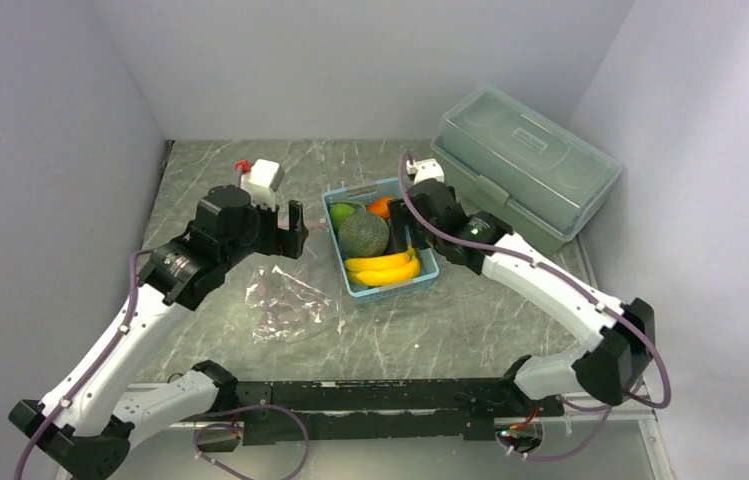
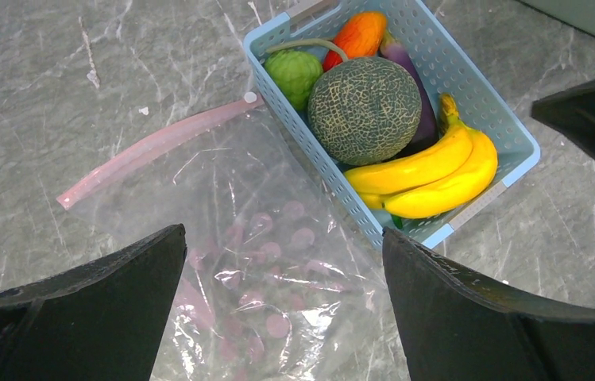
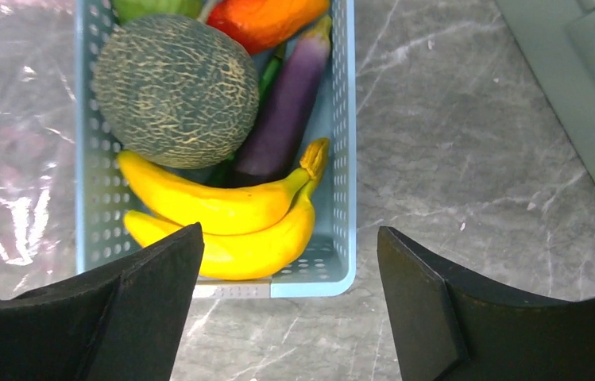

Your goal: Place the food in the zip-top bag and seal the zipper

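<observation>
Your left gripper (image 2: pixel 283 238) hangs open over the clear bag (image 1: pixel 285 300), flat on the tabletop (image 1: pixel 470 320) beside the basket (image 3: pixel 341 198). Your right gripper (image 3: pixel 290 234) is open above the basket holding the bananas (image 3: pixel 222 214), melon (image 3: pixel 175 91) and eggplant (image 3: pixel 286 103).

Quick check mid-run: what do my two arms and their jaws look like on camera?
Both the left arm and right arm have white link shells with black joint housings. Thin mauve cables loop alongside each. A small green light glows near the right wrist. The jaws are matte black, broad and wedge-shaped.
</observation>
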Motion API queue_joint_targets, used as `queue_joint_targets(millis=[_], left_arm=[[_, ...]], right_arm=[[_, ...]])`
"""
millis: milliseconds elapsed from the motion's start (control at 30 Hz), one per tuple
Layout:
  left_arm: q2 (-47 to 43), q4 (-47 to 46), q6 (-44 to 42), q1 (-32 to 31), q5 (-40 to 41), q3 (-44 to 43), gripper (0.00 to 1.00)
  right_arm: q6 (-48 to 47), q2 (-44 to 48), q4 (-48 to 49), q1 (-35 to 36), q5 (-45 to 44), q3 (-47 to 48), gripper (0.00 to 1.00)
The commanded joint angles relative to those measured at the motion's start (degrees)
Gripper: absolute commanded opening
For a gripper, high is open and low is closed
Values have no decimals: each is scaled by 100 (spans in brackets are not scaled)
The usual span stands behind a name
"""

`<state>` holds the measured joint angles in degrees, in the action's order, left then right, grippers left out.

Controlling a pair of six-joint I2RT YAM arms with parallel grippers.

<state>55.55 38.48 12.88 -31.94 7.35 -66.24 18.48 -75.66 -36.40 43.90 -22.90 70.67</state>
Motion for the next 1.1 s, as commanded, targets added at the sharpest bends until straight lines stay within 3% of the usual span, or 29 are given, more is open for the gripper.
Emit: queue_joint_targets(millis=[0,400,1067], left_arm=[[-167,-120,34,4,-106,-101,99],[-202,-139,65,4,-303,-100,99],[-283,-132,121,4,-433,-76,99]], right_arm=[[-17,-338,247,-287,249,241,82],[5,-1291,548,-1217,1138,421,59],[6,-2515,630,-1578,1430,785,39]])
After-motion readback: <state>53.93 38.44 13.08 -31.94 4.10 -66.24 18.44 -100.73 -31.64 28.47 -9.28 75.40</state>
